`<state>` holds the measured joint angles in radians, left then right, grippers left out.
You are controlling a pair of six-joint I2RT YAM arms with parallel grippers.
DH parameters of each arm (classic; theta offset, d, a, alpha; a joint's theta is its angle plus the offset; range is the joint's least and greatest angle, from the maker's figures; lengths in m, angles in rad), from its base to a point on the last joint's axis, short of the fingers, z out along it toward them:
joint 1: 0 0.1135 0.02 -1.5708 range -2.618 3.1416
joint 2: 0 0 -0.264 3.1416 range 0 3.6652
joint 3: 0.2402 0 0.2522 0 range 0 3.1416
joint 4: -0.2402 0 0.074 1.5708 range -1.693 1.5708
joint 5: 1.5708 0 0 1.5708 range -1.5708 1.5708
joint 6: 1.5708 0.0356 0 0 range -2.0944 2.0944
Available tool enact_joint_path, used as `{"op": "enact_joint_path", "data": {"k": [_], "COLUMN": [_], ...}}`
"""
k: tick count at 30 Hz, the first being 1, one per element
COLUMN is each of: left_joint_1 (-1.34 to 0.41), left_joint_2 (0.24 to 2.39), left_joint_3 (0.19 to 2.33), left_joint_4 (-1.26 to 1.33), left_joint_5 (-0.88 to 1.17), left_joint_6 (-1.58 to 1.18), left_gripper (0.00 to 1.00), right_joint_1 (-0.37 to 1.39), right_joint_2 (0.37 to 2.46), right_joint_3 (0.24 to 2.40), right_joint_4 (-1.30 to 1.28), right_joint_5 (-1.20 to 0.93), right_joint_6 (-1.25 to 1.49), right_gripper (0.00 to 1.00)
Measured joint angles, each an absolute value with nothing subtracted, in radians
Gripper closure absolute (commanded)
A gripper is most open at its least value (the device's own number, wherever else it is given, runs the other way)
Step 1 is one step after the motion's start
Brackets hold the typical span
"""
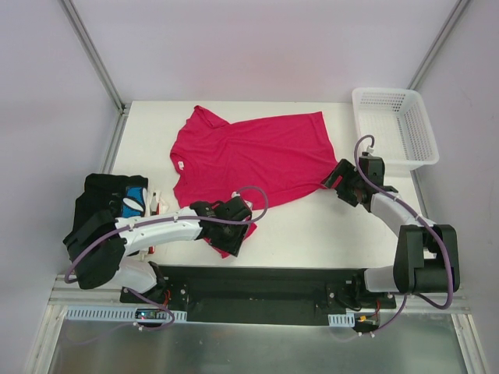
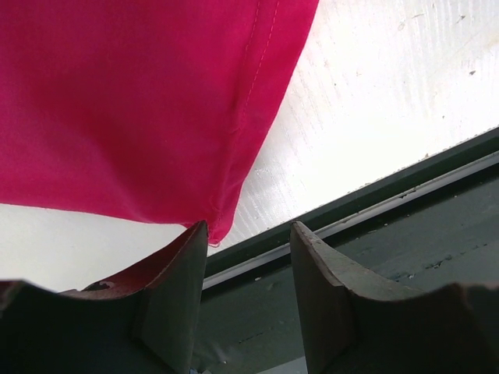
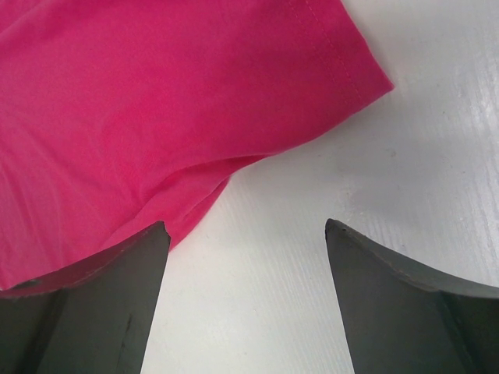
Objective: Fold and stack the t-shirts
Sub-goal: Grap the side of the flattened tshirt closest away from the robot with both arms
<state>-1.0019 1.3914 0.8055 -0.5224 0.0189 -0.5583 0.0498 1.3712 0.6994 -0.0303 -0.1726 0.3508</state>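
A crimson-pink t-shirt (image 1: 249, 156) lies spread flat across the middle of the table, neck toward the left. My left gripper (image 1: 236, 226) is open over its near corner. In the left wrist view that corner (image 2: 140, 101) hangs down and touches the tip of the left finger (image 2: 175, 280), with just its tip between the jaws of the gripper (image 2: 249, 230). My right gripper (image 1: 337, 184) is open at the shirt's near right corner. In the right wrist view the cloth (image 3: 156, 109) reaches only the left finger, and bare table lies between the jaws (image 3: 245, 227). A black t-shirt with blue-and-white print (image 1: 117, 201) lies bunched at the left edge.
A white plastic lattice basket (image 1: 405, 101) stands at the back right corner. The dark rail of the arm mount (image 2: 405, 195) runs along the near table edge, just past the left gripper. Frame posts rise at both back corners.
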Motion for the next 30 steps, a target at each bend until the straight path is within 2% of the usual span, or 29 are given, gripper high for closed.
{"op": "enact_joint_path", "data": {"k": [10, 30], "left_joint_1": [-1.009, -1.016], "left_joint_2": [1.352, 1.389], "left_joint_3": [0.782, 0.759], "left_joint_4": [-0.528, -0.536], "left_joint_5": [0.022, -0.007], "left_joint_6": [-0.579, -0.595], "left_gripper": [0.60, 0.60], "right_joint_1": [0.049, 0.045], "right_joint_2": [1.360, 1.337], "right_joint_3": [0.680, 0.678], "right_joint_4": [-0.030, -0.030], "right_joint_5": [-0.173, -0.181], "right_joint_6": [0.351, 0.350], "right_gripper": [0.17, 0.16]}}
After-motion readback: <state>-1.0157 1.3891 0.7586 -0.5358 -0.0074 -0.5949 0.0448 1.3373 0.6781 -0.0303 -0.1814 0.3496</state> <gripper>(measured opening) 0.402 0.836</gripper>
